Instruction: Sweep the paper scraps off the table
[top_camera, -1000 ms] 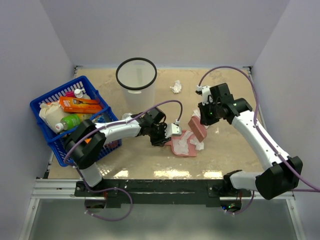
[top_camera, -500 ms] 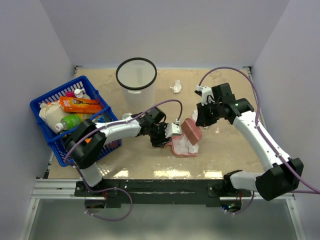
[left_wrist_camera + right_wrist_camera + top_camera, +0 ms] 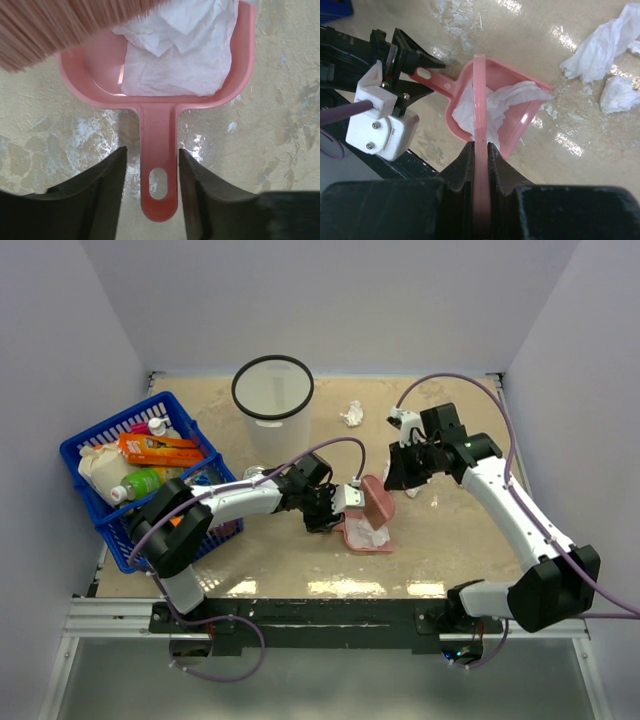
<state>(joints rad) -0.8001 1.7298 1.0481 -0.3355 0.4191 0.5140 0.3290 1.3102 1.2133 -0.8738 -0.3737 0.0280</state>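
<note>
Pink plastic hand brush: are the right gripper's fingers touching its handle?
Touching. The right wrist view shows both fingers of the right gripper clamped against the pink plastic hand brush, with no gap on either side.

The left arm (image 3: 245,502) and right arm (image 3: 520,515) have white shells between bulky black joints. A purple cable (image 3: 330,443) loops off each. The left claw (image 3: 151,150) has black wedge fingers (image 3: 95,195); a white box (image 3: 382,131) with two screws sits at its wrist.

I get bright, even overhead light. White glare streaks the glossy tabletop (image 3: 330,587), shadows stay soft, and both wrist views blur along their near edges.
</note>
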